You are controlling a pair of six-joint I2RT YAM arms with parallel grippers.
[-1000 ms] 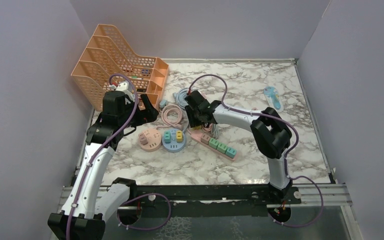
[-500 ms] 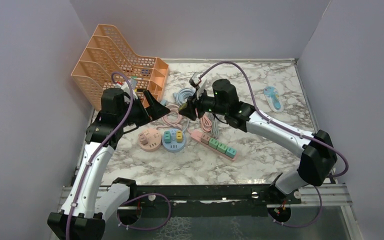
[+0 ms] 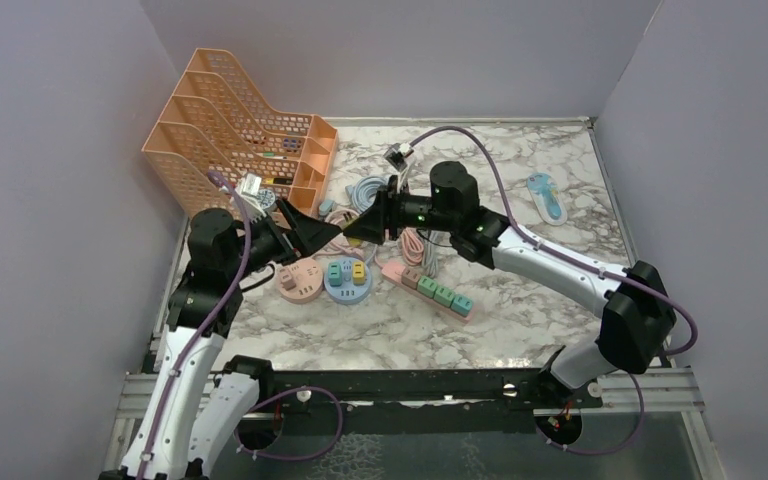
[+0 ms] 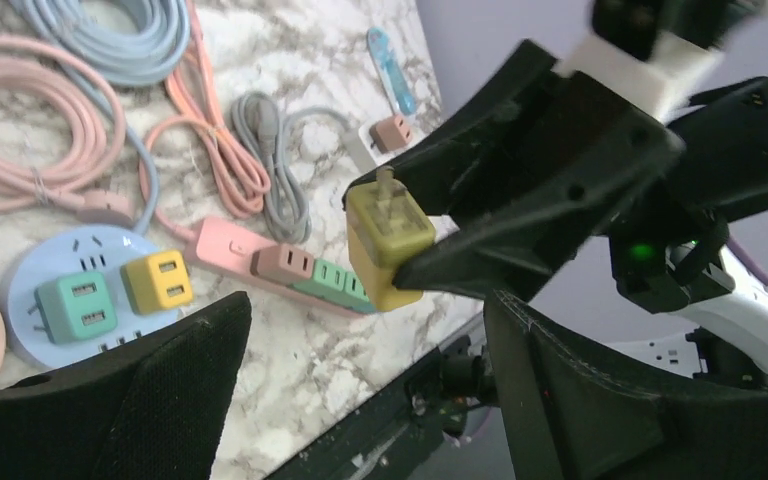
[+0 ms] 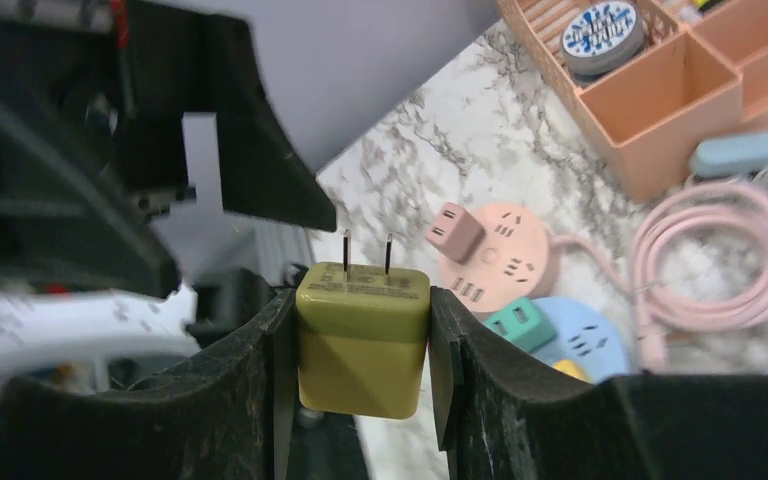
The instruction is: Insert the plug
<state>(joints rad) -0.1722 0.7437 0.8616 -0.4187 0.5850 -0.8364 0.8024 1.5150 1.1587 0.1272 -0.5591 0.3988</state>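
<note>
While the right gripper [image 5: 360,320] clamps the olive-yellow cube-shaped plug [image 5: 362,345] aloft, its prongs [image 5: 346,252] point upward near the wide-open, empty left gripper [image 3: 305,232], with the round blue socket hub [image 3: 347,279] lying below.

Strips, plug, cords, rack
Four power strips [image 3: 438,290], one olive plug [image 5: 362,338], perhaps four coiled cords [image 4: 160,45], one orange rack [image 3: 230,120].

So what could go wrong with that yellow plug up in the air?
The right gripper pinches the yellow plug by its sides, high above the table; a slip could drop it onto the cables. Its prongs point upward, and the open left gripper is close, so it might bump them.
</note>
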